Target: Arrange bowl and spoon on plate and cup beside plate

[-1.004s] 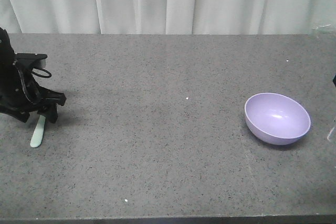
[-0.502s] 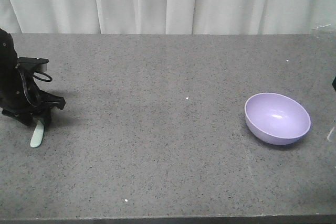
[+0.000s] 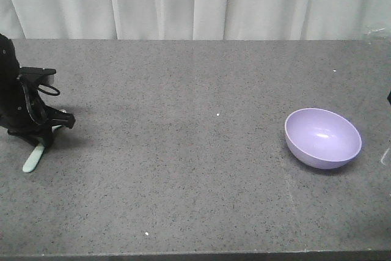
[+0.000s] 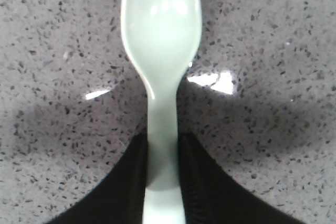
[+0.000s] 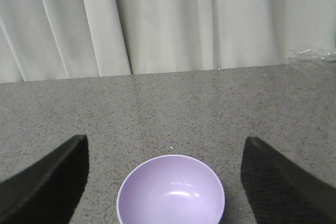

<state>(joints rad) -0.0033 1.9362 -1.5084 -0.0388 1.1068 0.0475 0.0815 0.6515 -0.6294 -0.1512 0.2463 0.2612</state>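
Speckled tabletop (image 3: 183, 151): left gripper (image 4: 164, 153) clamped on mint spoon (image 4: 160, 30) handle; right gripper (image 5: 164, 142) spread wide, facing lavender bowl (image 5: 170, 192), apart.

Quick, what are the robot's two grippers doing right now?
Left gripper: closed, holding the spoon by its handle.
Right gripper: open, holding nothing.

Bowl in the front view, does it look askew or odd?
The small lavender plastic bowl sits upright on the grey speckled table, its rim level. It is empty, and no damage shows.
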